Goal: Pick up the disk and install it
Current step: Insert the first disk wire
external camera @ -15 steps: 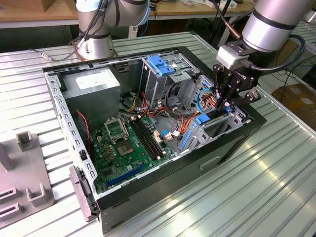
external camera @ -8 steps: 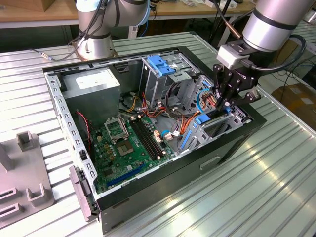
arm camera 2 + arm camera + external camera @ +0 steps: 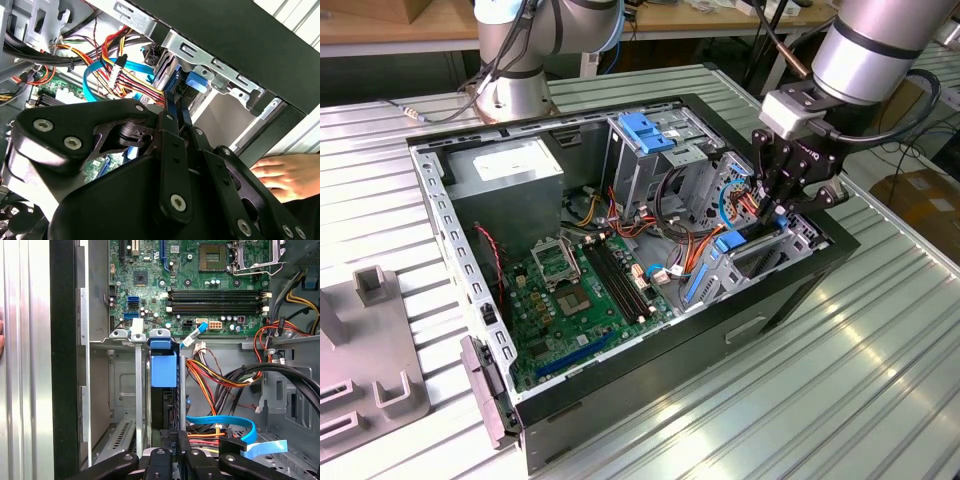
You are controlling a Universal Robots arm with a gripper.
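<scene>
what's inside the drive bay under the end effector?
The disk stands on edge in the drive bay, blue rail end showing. The end effector covers its near end; the slot alongside looks empty. Cables and a connector can be seen near the bay.

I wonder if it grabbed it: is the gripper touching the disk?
Touching. In the first wrist view, the gripper pinches the disk's edge, no gap.

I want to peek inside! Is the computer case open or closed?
Open. The computer case has no side cover, so the green motherboard and coloured wires inside show.

Exterior view: high, oblique over open computer case [image 3: 650, 330]. Both wrist views: close inside case, sharing drive bay.
</scene>
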